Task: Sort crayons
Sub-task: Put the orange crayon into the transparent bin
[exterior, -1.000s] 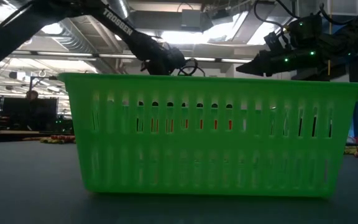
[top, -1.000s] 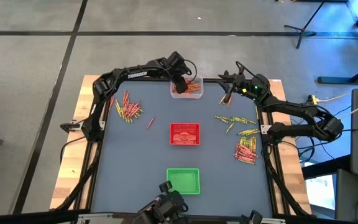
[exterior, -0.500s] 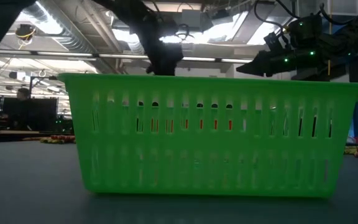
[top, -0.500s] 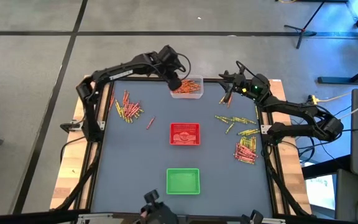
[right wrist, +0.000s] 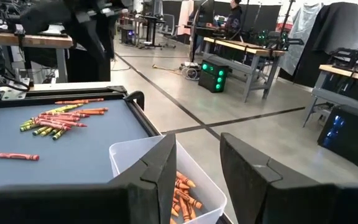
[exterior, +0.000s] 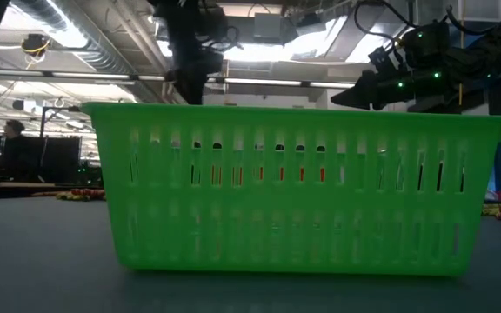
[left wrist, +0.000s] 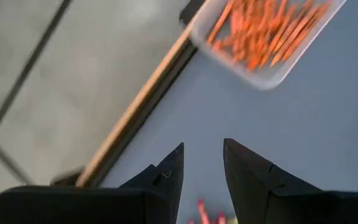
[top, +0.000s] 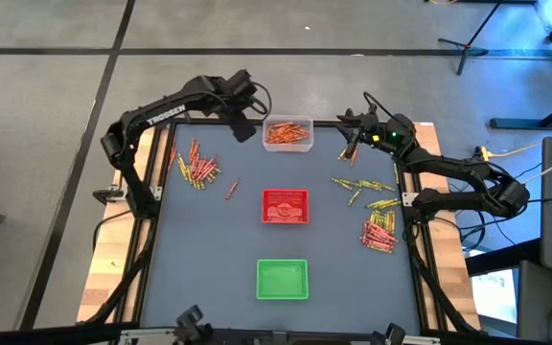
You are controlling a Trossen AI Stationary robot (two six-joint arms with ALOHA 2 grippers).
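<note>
Left end effector (top: 244,103) empty, fingers slightly parted, beside clear tray (top: 288,135) of orange crayons (top: 287,131); loose crayons (top: 199,168) on counter (top: 218,240) below it: light, stiff, prone to rolling, best pinched mid-shaft; right end effector (top: 350,134) parted, empty.

Matt grey-blue worktop (top: 209,249) on pale wood base; slotted green plastic tray (exterior: 294,187); translucent clear plastic tray (top: 288,144); paper-wrapped crayons (top: 199,169).
</note>
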